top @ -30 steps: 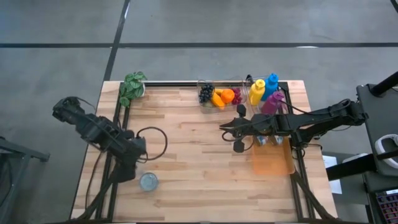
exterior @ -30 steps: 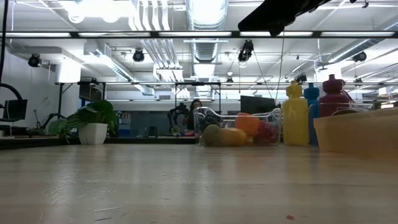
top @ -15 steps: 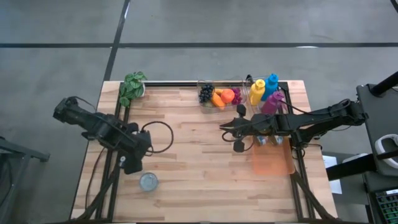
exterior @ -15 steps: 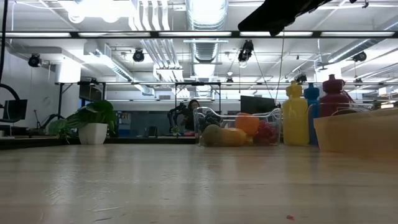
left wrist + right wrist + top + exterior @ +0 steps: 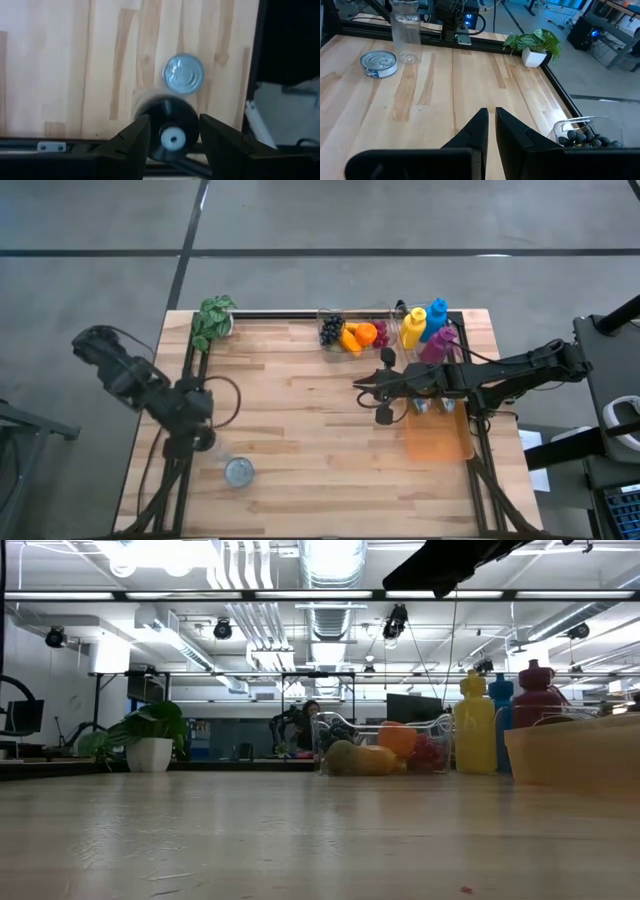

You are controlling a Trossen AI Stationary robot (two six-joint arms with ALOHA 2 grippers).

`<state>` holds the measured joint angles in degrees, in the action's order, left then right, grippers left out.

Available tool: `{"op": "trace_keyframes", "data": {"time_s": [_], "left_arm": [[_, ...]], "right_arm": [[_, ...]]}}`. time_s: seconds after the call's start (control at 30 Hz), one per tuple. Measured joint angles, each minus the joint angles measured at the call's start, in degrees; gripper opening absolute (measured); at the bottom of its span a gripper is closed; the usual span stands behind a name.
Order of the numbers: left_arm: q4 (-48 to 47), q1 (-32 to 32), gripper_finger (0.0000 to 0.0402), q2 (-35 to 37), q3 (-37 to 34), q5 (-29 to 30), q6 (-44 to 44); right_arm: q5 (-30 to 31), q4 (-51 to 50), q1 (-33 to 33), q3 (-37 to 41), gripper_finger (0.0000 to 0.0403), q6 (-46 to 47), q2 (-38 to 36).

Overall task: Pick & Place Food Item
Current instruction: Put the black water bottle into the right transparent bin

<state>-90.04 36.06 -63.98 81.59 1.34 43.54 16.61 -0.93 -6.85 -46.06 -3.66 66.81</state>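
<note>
A clear plastic bottle (image 5: 405, 29) is upright below my left gripper (image 5: 173, 120), near the table's left edge (image 5: 198, 442). My left gripper is part open above it. A silver tin can (image 5: 238, 472) sits on the table just nearer than the bottle, lid up (image 5: 183, 74). My right gripper (image 5: 358, 390) hovers shut over the table's right half, empty (image 5: 490, 125). A wire basket of fruit (image 5: 355, 332) stands at the far edge. My left gripper holds nothing between its two fingers. The fingers come from above, pointing down. The bottle is upright below them. Whether its base rests on the table or is just clear, I cannot tell.
Yellow (image 5: 413, 327), blue (image 5: 437, 315) and magenta (image 5: 437, 345) bottles stand at the far right. An orange translucent bin (image 5: 438, 435) sits at the right edge, a potted plant (image 5: 213, 320) at the far left corner. Bare wood lies across the table's middle.
My left gripper has moved toward the table's left edge, away from the can, empty and part open. The can has stayed in place.
</note>
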Motion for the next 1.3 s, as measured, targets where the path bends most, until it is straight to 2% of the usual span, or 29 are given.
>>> {"op": "trace_keyframes", "data": {"time_s": [0.27,0.63,1.0,1.3], "left_arm": [[0.0,5.6,0.0175,0.5,-4.2,0.4,1.3],[0.1,5.7,0.0173,0.5,-4.3,1.7,-0.7],[0.7,6.1,0.0175,0.7,-9.5,1.6,-8.9],[2.4,6.1,0.0178,0.9,-9.5,1.6,-6.3]], "right_arm": [[0.1,1.9,0.0,-0.1,0.0028,0.0,0.0],[0.2,3.3,0.0,-0.1,0.0028,0.2,0.0],[2.0,3.3,0.0,-0.1,0.0028,0.4,0.0],[3.1,3.4,0.0,-0.2,0.0028,1.7,0.0]]}}
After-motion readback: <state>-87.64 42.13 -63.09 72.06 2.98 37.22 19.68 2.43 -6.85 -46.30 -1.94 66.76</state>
